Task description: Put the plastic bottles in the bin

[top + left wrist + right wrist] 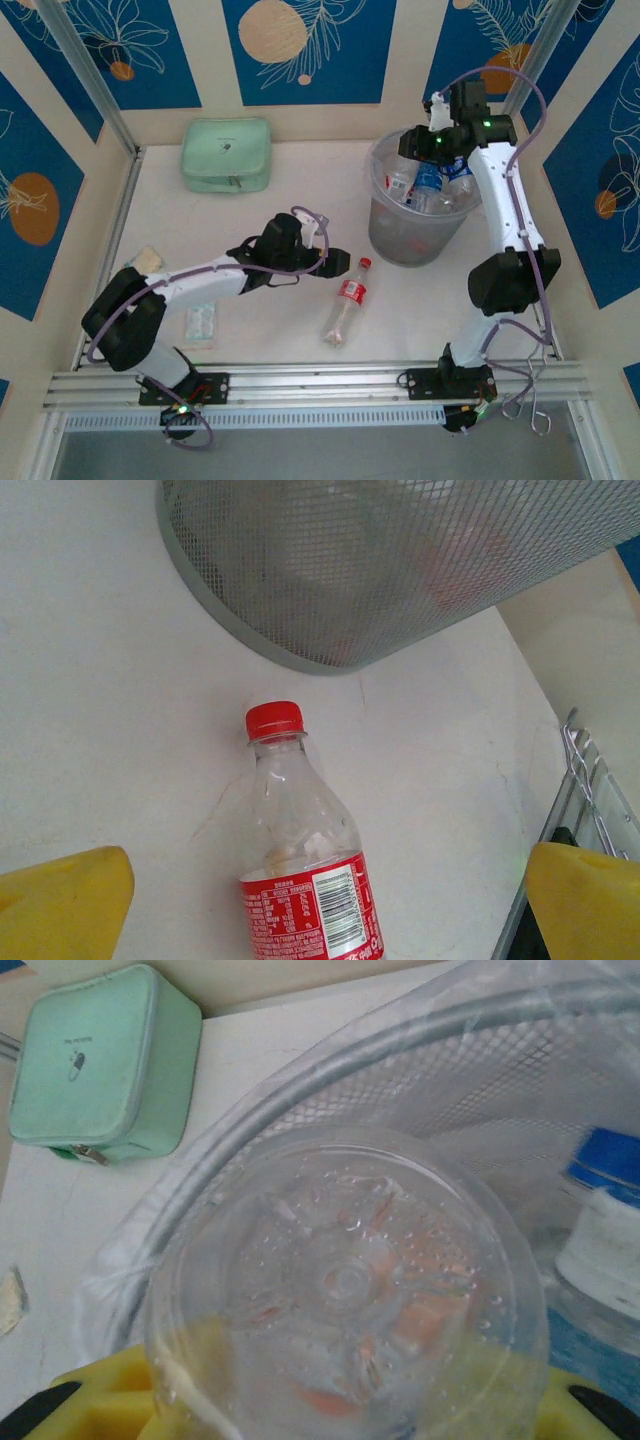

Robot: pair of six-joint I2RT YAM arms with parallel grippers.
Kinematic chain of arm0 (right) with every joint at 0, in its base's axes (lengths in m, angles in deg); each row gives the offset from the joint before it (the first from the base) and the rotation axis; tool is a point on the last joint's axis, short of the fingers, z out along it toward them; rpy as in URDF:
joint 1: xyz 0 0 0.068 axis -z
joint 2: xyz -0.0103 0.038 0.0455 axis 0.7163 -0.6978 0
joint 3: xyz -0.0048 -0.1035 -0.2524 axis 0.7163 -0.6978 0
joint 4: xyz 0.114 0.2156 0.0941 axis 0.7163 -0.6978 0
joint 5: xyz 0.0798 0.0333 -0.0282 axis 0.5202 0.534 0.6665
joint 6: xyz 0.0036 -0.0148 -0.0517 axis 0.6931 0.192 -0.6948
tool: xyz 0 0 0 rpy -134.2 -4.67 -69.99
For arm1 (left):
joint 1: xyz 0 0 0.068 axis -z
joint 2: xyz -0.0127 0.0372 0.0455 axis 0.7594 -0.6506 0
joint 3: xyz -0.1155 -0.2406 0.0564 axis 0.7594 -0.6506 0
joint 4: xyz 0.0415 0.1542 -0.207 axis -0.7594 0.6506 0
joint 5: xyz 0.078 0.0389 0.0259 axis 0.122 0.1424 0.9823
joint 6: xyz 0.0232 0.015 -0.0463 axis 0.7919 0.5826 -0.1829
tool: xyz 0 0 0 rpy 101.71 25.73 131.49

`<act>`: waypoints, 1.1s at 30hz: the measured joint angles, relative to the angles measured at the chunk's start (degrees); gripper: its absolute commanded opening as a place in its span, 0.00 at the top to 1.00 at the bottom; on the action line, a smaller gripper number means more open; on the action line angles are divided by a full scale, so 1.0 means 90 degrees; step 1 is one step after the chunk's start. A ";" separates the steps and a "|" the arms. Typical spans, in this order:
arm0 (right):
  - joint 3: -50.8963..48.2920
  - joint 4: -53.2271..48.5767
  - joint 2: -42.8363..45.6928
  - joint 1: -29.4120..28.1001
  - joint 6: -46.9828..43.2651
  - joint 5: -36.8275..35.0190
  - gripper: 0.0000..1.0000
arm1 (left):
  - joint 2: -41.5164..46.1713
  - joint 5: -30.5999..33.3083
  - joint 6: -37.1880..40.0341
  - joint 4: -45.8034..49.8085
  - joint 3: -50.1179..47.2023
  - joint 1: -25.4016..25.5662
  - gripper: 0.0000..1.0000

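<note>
In the top view the left gripper (pixel 318 262) hangs low over the table (pixel 250 215) with its jaws spread wide, grasping nothing. One plastic bottle (pixel 347 300) with a red cap and red label lies flat just beside it at about 4 o'clock, cap toward 1 o'clock. In the left wrist view this bottle (pixel 300 850) lies between the two yellow fingers (pixel 65 900), untouched, and the bin (pixel 400 580) stands beyond it at 12 o'clock.

The right gripper (pixel 432 150) hovers over the bin (pixel 385 235) at the 12 o'clock side of its rim, above other bottles (pixel 440 185) inside. In the right wrist view it is clenched on a clear bottle (pixel 345 1280), base toward the camera.
</note>
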 measured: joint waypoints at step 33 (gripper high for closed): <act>0.0821 -0.0595 -0.0061 0.0061 0.0527 -0.0505 0.24 | 0.0321 0.0549 0.0843 0.1906 0.0216 0.0153 0.00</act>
